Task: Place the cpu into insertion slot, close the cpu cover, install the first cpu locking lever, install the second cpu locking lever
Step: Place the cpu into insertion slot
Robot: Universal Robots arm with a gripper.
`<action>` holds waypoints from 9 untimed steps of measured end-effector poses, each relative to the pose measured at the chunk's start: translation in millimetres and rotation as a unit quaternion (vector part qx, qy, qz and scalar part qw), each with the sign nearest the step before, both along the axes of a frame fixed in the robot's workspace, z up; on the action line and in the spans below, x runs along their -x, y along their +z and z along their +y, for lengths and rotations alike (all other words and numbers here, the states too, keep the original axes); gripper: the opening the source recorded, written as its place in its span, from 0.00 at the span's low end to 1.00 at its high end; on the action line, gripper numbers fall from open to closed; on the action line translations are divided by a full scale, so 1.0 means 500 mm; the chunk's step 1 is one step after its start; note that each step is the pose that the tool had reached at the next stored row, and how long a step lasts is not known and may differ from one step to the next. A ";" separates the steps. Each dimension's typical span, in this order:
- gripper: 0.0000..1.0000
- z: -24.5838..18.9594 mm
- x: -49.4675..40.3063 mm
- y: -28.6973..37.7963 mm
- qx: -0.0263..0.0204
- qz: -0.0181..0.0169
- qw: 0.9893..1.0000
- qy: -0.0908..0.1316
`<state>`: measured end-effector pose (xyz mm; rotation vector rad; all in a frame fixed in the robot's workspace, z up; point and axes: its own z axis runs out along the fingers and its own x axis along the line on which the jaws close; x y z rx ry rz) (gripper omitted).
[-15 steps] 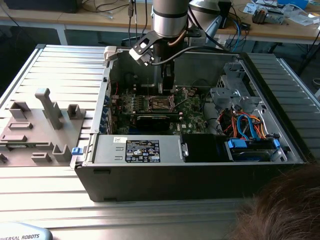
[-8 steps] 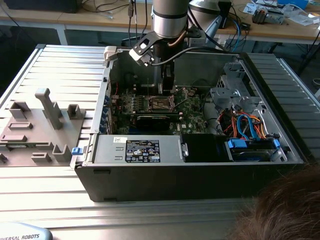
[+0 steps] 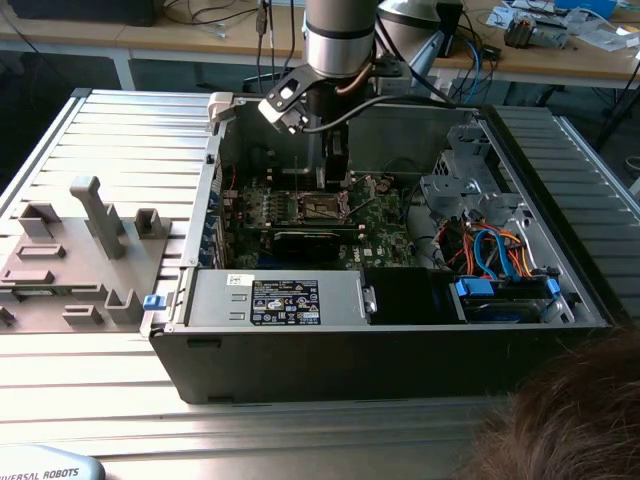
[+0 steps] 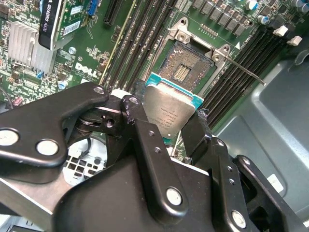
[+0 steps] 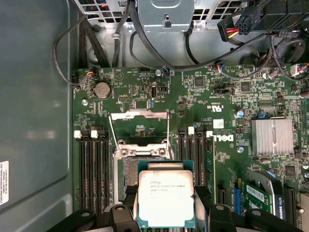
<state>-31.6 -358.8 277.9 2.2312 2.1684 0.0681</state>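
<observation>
My gripper [image 5: 165,209] is shut on the cpu [image 5: 165,191], a small square chip with a silver top and a green rim, clamped by two opposite edges. In the second wrist view the cpu [image 4: 169,110] hangs level between the black fingers [image 4: 137,121], a little above and beside the insertion slot [image 4: 186,67]. The slot's dark contact field is bare. In the first wrist view the chip partly overlaps the insertion slot [image 5: 129,170]. The cpu cover [image 5: 140,115] stands flipped open beyond it, with thin locking levers [image 5: 110,137] raised. In the exterior view the gripper [image 3: 333,178] is down inside the case over the green motherboard [image 3: 385,235].
Black memory slots [image 5: 94,169] flank the socket on both sides. A graphics card [image 3: 310,241] lies near the socket and a silver heatsink [image 5: 272,137] is beside it. Cables and a drive cage [image 3: 490,250] fill the case's right. A person's hair [image 3: 570,420] is at the front right.
</observation>
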 end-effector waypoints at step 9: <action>0.54 0.0000 0.000 -0.003 0.000 0.000 1.000 0.000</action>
